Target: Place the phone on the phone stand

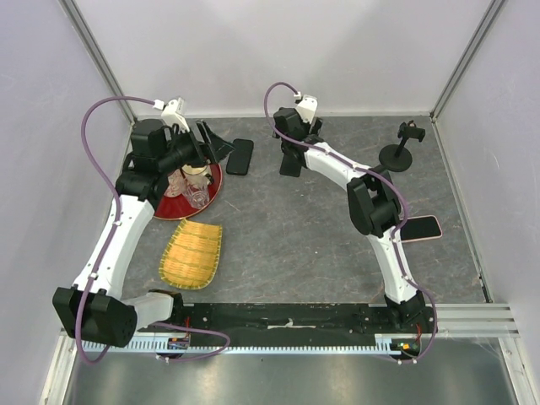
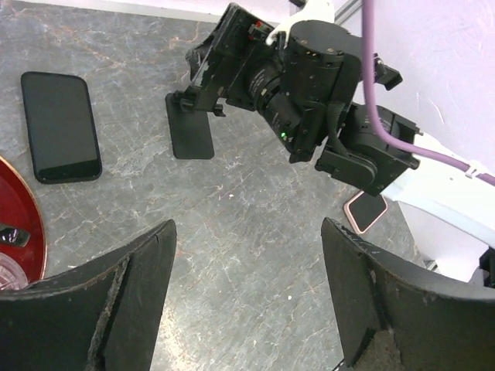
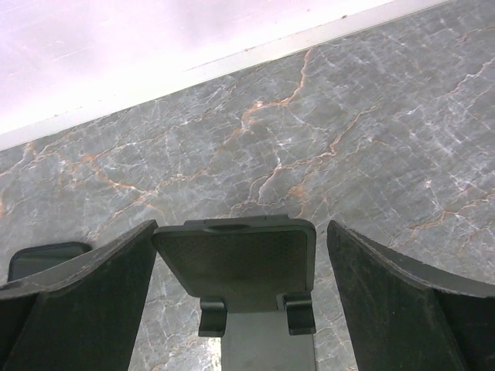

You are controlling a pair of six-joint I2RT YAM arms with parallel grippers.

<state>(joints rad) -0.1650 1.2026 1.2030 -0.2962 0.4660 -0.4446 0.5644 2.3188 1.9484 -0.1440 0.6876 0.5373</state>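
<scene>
Top external: your black phone (image 1: 240, 156) lies flat on the bench (image 1: 287, 236) at the far side, between the red plate (image 1: 211, 194) and the phone stand (image 1: 291, 163), touching neither. Left tool (image 1: 216, 142) is released, jaws wide with nothing between them, and it hangs just left of the phone over the plate's far edge. Right tool (image 1: 291, 150) is released too. On right wrist you see its fingers (image 3: 77, 294) either side of the stand's tilted backplate, with a gap on the right only and the left finger right at its edge. The stand sits on the bench with no phone on it. A pink-cased phone (image 1: 420, 228) lies flat by the right arm's elbow, well apart from the stand. A round-base stand (image 1: 401, 152) is at far right, and a woven tray (image 1: 192, 251) is just near side of the plate
</scene>
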